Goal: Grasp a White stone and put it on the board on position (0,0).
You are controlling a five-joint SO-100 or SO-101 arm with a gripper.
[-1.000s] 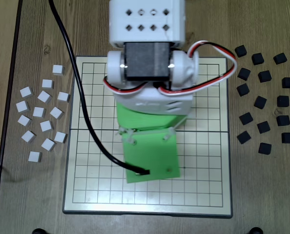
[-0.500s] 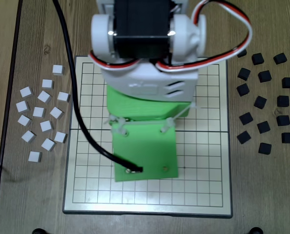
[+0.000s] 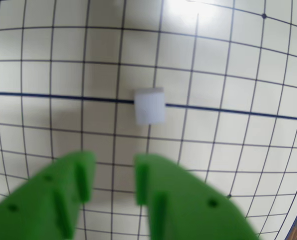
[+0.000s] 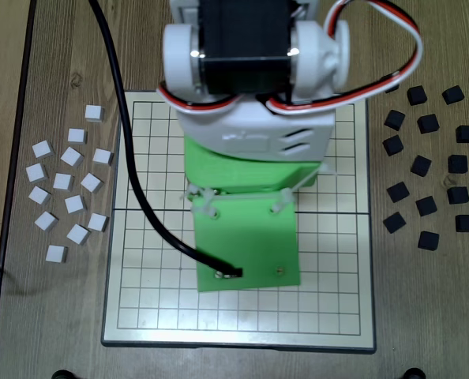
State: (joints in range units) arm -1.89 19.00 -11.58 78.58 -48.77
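Observation:
In the wrist view a white stone (image 3: 149, 106) lies on the gridded board (image 3: 238, 75), on the crossing of the thick dark line and a thin line. My green gripper (image 3: 114, 162) is at the bottom of that view, just short of the stone. Its jaws stand apart with nothing between them. In the fixed view my arm (image 4: 246, 229) hangs over the middle of the board (image 4: 329, 300) and hides that stone and the fingertips.
Several loose white stones (image 4: 69, 189) lie on the wooden table left of the board in the fixed view. Several black stones (image 4: 428, 166) lie to its right. A black cable (image 4: 140, 189) runs across the board's left half.

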